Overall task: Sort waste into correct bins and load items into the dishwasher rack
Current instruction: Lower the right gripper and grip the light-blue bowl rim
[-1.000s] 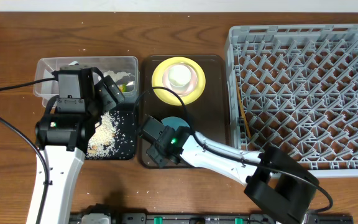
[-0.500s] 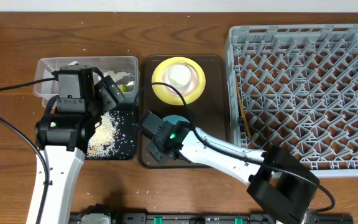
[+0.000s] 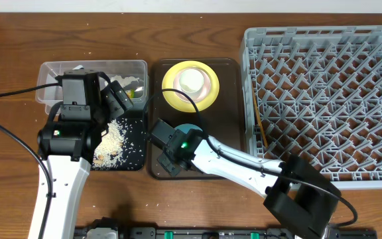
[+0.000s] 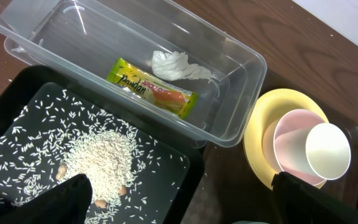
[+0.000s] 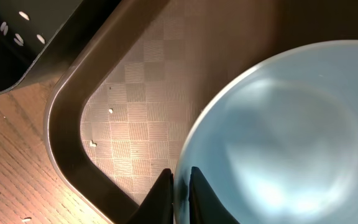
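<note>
The light blue bowl [image 5: 278, 137] sits in the near part of the brown serving tray [image 5: 123, 93]. The right tool [image 5: 180, 186] is closed on its rim, which is pinched between the two fingers on the side facing the tray's rounded corner. A couple of stray grains lie on the tray floor beside the bowl.

In the far part of the same tray stands the yellow plate [image 4: 260, 137]. The pinkish-white bowl [image 4: 288, 143] is on it and the white cup [image 4: 327, 151] is inside that bowl.

Just left of the brown tray lies the black tray [image 4: 17, 124], which holds a heap of rice [image 4: 98, 158] with scattered grains around it. Behind it is the clear tub [image 4: 241, 68], and in it the yellow-green wrapper [image 4: 151, 87] and the crumpled tissue [image 4: 176, 65] lie close together.

The left tool [image 4: 179, 205] hangs above the black tray with its fingers spread wide, gripping nothing.

Right of the brown tray stands the grey rack [image 3: 323, 40]. A thin wooden chopstick [image 3: 259, 123] lies along its left side, though whether it is one stick or two cannot be told. Everything rests on the wooden bench [image 3: 12, 40]
</note>
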Tool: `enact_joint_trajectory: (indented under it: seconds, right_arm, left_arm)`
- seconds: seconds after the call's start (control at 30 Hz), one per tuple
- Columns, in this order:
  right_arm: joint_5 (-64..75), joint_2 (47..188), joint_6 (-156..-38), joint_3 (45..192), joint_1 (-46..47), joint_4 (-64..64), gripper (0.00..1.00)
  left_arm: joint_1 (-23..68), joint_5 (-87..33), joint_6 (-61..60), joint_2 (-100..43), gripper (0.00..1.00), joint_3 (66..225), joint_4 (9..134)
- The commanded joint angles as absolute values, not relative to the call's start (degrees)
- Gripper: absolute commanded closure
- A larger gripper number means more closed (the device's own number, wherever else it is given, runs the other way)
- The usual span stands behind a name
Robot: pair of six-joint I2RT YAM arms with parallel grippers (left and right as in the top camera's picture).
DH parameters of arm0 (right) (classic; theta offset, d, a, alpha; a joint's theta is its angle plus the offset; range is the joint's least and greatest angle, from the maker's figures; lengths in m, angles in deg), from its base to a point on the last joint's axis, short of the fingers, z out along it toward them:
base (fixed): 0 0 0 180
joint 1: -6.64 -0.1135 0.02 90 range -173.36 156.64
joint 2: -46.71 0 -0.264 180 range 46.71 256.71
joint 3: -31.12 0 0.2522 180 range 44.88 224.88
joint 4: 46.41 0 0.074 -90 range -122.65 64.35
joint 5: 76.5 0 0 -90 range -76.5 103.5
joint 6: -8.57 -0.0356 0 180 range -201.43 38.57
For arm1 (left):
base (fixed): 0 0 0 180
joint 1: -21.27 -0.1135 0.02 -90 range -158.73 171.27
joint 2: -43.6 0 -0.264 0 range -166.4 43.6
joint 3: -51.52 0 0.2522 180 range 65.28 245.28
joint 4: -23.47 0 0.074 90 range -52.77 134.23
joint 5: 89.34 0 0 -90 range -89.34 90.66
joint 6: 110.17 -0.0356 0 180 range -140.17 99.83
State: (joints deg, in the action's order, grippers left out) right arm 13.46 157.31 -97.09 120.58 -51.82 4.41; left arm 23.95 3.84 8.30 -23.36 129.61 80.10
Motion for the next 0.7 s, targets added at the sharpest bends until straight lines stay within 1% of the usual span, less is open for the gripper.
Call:
enact_joint_trajectory:
  seconds: [0.0, 0.67]
  right_arm:
    - [13.49, 156.22, -96.37, 121.37, -51.67, 4.56, 0.91]
    - [13.73, 156.22, -95.06, 121.28, -51.84, 7.42, 0.89]
  left_arm:
    - [23.71, 4.14, 7.95, -23.12, 0.05, 130.33, 80.10]
    - [23.71, 4.12, 7.95, -23.12, 0.05, 130.33, 80.10]
